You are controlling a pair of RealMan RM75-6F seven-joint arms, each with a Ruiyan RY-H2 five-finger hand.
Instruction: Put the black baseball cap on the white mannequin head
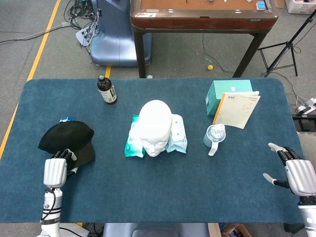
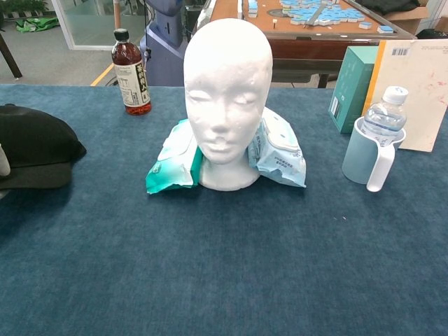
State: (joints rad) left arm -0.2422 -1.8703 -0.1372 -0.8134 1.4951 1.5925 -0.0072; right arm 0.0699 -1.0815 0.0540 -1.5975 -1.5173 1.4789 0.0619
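The black baseball cap (image 1: 66, 139) lies at the table's left side, brim towards me. My left hand (image 1: 55, 169) is at the brim's near edge, fingers curled over it and holding it. In the chest view the cap (image 2: 33, 148) sits at the left edge, with only a sliver of that hand (image 2: 3, 165) showing. The white mannequin head (image 1: 155, 126) stands upright at the table's middle, bare on top, also large in the chest view (image 2: 227, 98). My right hand (image 1: 295, 173) hovers at the near right corner, fingers apart and holding nothing.
Wet-wipe packs (image 1: 132, 140) flank the mannequin head's base. A dark bottle (image 1: 106, 90) stands at the back left. A water bottle in a blue holder (image 1: 214, 138), a teal box (image 1: 223, 95) and a booklet (image 1: 238, 108) are on the right. A small blue object (image 1: 64, 119) peeks from behind the cap.
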